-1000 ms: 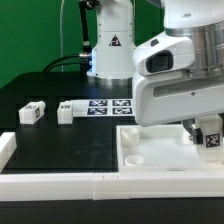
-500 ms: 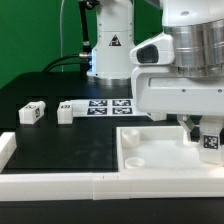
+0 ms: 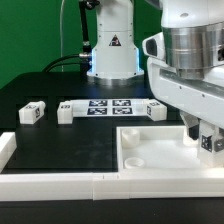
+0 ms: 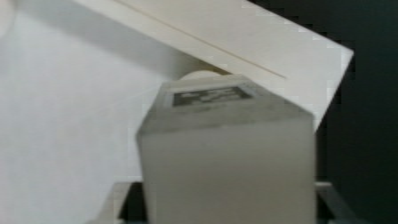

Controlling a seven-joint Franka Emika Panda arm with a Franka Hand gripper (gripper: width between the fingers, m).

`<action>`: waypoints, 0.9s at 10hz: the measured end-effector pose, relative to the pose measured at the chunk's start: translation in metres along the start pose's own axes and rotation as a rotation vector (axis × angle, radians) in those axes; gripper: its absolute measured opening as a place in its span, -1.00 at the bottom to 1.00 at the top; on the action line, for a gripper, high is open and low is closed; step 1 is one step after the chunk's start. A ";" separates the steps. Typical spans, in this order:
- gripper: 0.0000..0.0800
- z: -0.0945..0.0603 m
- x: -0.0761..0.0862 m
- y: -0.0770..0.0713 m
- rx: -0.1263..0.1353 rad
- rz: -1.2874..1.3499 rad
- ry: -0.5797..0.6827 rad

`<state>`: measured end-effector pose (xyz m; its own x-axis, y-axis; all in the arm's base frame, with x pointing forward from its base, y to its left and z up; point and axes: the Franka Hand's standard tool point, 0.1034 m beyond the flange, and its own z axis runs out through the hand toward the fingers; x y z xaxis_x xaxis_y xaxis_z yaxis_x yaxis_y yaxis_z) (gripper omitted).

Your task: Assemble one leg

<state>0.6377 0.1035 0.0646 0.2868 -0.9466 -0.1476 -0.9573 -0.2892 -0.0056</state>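
My gripper [image 3: 206, 136] is shut on a leg [image 3: 211, 143], a small white block with a black-and-white tag. It holds the leg upright at the near right corner of the large white panel [image 3: 150, 152]. In the wrist view the leg [image 4: 222, 140] fills the middle between the jaws of the gripper [image 4: 222, 208]. Its far end is at a round peg near the corner of the panel [image 4: 71, 100]. I cannot tell whether it touches the panel. Three more legs lie on the black table: one [image 3: 33, 113] at the exterior view's left, one [image 3: 66, 110] beside it, one [image 3: 155, 109] behind the panel.
The marker board [image 3: 108, 105] lies flat between the loose legs. A white rail [image 3: 60, 186] runs along the table's front edge, with a short white piece [image 3: 6, 147] at the exterior view's left. The robot base [image 3: 112, 50] stands at the back.
The arm has shifted toward the exterior view's right and turned, uncovering the leg behind the panel. The held leg has stayed at the panel's near right corner.
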 end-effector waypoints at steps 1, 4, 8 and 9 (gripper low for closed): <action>-0.27 0.000 -0.003 0.001 -0.006 0.074 -0.004; 0.00 0.001 -0.005 0.002 -0.009 0.151 -0.011; 0.61 0.003 -0.012 0.004 -0.009 -0.044 -0.013; 0.61 0.003 -0.014 0.006 -0.011 -0.195 -0.014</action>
<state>0.6277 0.1153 0.0640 0.4664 -0.8703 -0.1584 -0.8830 -0.4687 -0.0247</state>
